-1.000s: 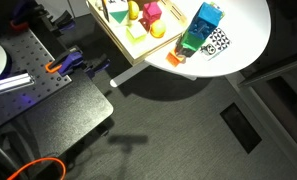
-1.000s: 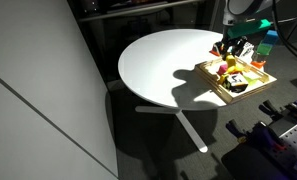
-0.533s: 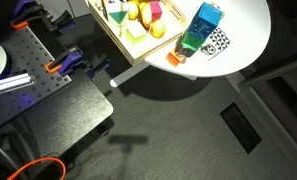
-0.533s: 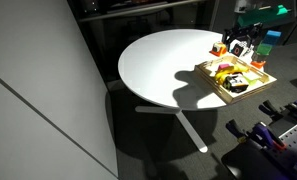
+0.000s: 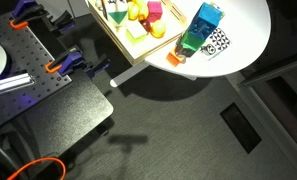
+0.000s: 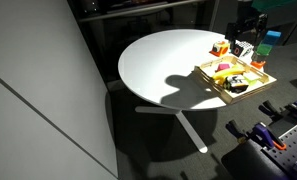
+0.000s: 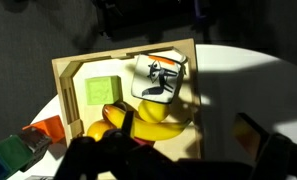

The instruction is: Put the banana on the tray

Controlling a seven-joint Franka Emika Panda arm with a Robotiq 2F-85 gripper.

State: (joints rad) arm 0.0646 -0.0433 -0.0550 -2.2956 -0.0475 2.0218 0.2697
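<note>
The yellow banana (image 7: 160, 129) lies inside the light wooden tray (image 7: 123, 60), next to a rounder yellow piece (image 7: 148, 108) and a pale green square (image 7: 100, 92). In an exterior view the banana (image 5: 135, 10) rests by a pink block (image 5: 154, 12) on the tray (image 5: 116, 42). My gripper (image 7: 186, 142) hangs open above the banana, its dark fingers (image 7: 252, 132) apart and touching nothing. In an exterior view the gripper (image 6: 248, 30) hovers over the tray (image 6: 213, 85).
The tray sits at the edge of a round white table (image 6: 163, 60). A blue-green block tower (image 5: 201, 28), a checkered card (image 5: 218, 42) and an orange piece (image 5: 175, 58) stand beside it. A white card with a black mark (image 7: 158, 80) lies in the tray.
The gripper has opened, let go of the banana in the tray, and lifted up and away from it.
</note>
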